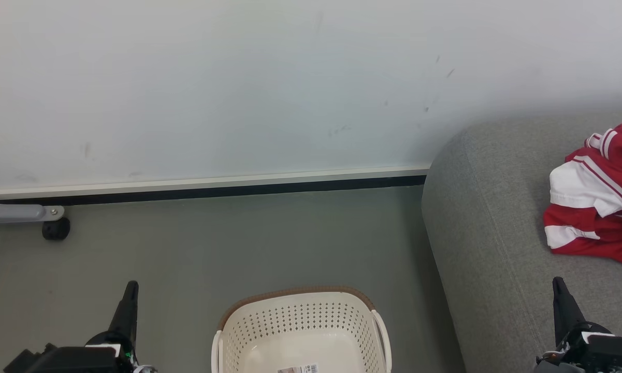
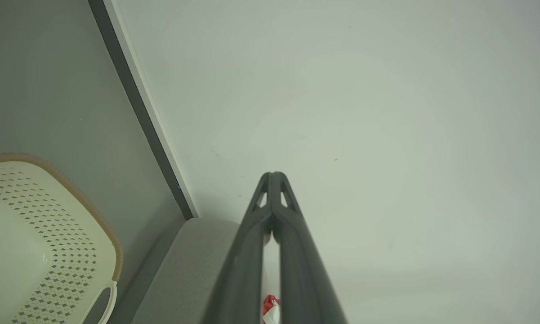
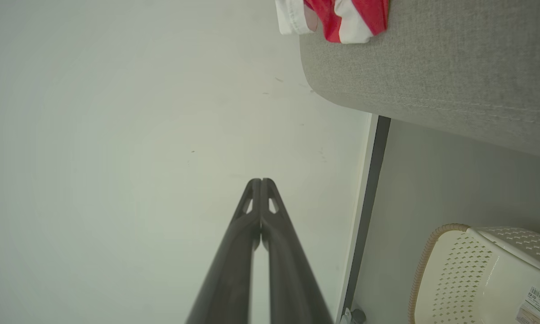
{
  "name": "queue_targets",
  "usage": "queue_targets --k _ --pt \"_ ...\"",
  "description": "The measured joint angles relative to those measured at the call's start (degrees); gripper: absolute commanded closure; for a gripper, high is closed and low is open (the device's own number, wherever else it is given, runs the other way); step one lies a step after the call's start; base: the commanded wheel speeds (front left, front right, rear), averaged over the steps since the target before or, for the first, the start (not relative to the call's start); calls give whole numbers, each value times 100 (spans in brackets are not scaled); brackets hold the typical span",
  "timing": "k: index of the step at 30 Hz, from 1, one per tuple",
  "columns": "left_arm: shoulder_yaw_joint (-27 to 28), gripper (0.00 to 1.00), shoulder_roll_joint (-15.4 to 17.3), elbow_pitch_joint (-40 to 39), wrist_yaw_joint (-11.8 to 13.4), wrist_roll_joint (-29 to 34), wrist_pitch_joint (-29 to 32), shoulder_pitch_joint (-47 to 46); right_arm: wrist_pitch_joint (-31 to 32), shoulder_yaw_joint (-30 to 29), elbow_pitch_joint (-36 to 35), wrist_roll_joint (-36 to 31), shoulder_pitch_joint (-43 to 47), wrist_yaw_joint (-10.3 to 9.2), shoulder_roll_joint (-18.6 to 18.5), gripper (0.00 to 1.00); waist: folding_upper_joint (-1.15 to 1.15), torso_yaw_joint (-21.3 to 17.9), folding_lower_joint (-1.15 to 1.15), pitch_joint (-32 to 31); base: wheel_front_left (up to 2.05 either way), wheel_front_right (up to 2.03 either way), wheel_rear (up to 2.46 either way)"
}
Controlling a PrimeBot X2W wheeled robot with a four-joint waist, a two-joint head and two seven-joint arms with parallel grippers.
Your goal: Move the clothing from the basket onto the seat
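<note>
Clothing (image 1: pixel 595 207) on seat (image 1: pixel 487 233) | basket (image 1: pixel 300 331) on floor (image 1: pixel 186 248) beside seat | left tool (image 1: pixel 131 286) closed | right tool (image 1: pixel 558 283) closed

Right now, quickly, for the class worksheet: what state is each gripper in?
Left gripper: jaws closed, holding nothing.
Right gripper: jaws closed, holding nothing.

We lose the clothing (image 1: pixel 595 202) past the right edge, the basket (image 1: pixel 300 311) past the bottom; its label (image 1: pixel 299 369) we can't read.
</note>
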Motion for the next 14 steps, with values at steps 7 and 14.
queue_targets --k 7,14 --pt "0 100 0 1 0 -1 0 -1 0 0 2 1 0 0 1 100 0 0 0 0 0 0 0" --pt "0 100 0 2 0 -1 0 -3 0 1 4 7 0 1 1 100 0 0 0 0 0 0 0"
